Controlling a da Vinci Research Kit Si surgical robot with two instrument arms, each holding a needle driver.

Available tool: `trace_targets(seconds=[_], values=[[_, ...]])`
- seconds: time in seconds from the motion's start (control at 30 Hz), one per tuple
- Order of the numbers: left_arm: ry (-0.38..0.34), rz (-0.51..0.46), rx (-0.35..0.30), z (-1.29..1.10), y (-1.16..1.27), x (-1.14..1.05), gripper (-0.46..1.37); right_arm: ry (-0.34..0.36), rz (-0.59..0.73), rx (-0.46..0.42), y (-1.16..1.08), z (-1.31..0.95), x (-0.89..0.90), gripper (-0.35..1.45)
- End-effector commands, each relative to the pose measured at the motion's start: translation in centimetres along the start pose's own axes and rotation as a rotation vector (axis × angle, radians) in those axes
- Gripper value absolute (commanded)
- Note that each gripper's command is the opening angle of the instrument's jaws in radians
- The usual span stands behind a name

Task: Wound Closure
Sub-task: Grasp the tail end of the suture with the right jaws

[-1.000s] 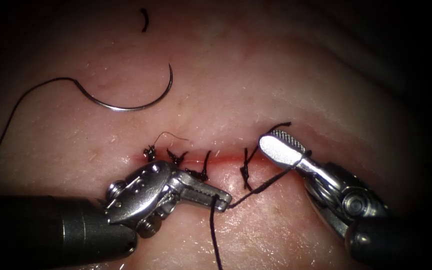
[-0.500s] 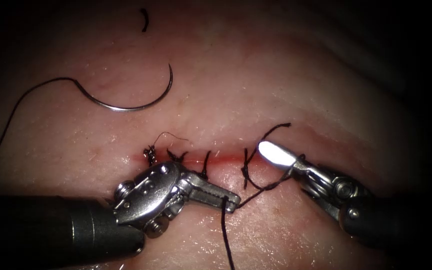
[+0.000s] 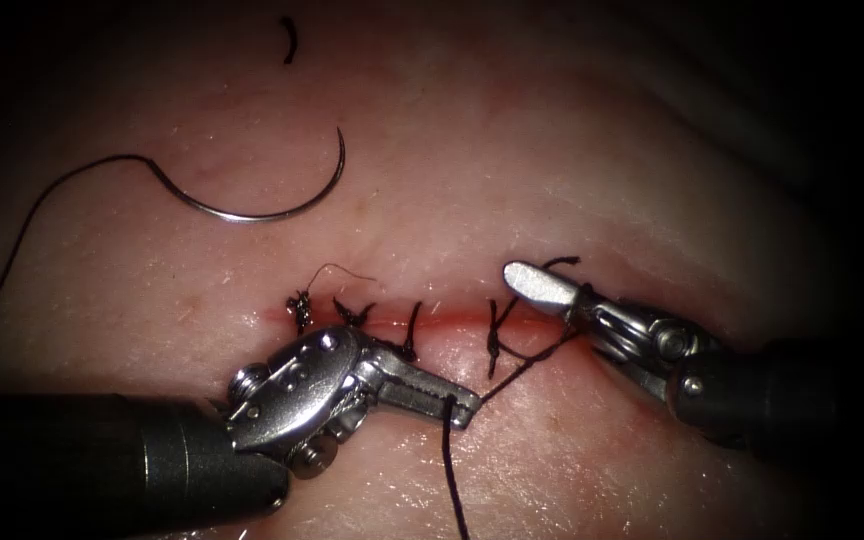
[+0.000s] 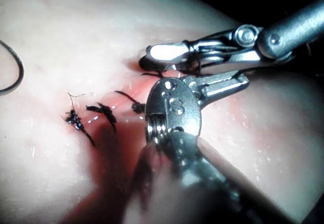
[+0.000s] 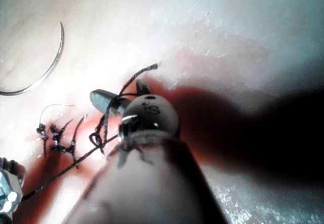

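Note:
The curved needle (image 3: 252, 212) lies free on the tissue (image 3: 512, 160), up and left of the cut (image 3: 452, 320), held by neither tool and not in the tissue. My left tool (image 3: 457, 405) is shut on the thread (image 3: 507, 378) just below the cut. That strand runs up to the newest stitch (image 3: 492, 345) and loops around my right tool (image 3: 530, 282). The right tool's jaws stand open beside the short thread tail (image 3: 562, 262), holding nothing. In the right wrist view the jaws (image 5: 121, 95) spread on either side of the tail (image 5: 144, 72).
Several tied stitches (image 3: 352, 315) with short ends cross the left part of the cut. The needle's thread (image 3: 22, 240) trails off to the left. A cut scrap of thread (image 3: 289, 40) lies at the far edge. Red fluid tints the cut line.
The right tool has moved up and left toward the short tail, turning so its jaws point left, with the thread loop still around it. The left tool shifted slightly right, then held still.

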Motion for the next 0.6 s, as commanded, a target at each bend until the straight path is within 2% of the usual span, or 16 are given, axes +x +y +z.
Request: trace_targets(seconds=[0.03, 0.17, 0.37, 0.43, 0.47, 0.6], values=[[0.0, 0.0, -0.001, 0.0, 0.0, 0.0, -0.35, -0.006, -0.022, -0.01, 0.02, 0.02, -0.01, 1.19], [0.0, 0.0, -0.002, 0.0, 0.0, 0.0, -0.35, -0.002, -0.042, -0.022, 0.05, 0.15, -0.03, 1.17], [0.0, -0.001, -0.002, -0.01, 0.01, 0.01, -0.35, 0.004, -0.088, -0.035, -0.03, 0.26, -0.03, 1.15], [0.0, 0.004, -0.003, -0.02, 0.01, 0.02, -0.35, 0.007, -0.109, -0.031, -0.06, 0.25, -0.02, 1.05], [0.0, 0.004, -0.004, -0.02, 0.01, 0.02, -0.35, 0.004, -0.114, -0.028, -0.07, 0.24, -0.02, 0.95], [0.001, 0.002, 0.001, -0.04, 0.01, 0.04, -0.35, 0.014, -0.119, -0.039, -0.14, 0.13, 0.02, -0.16]])
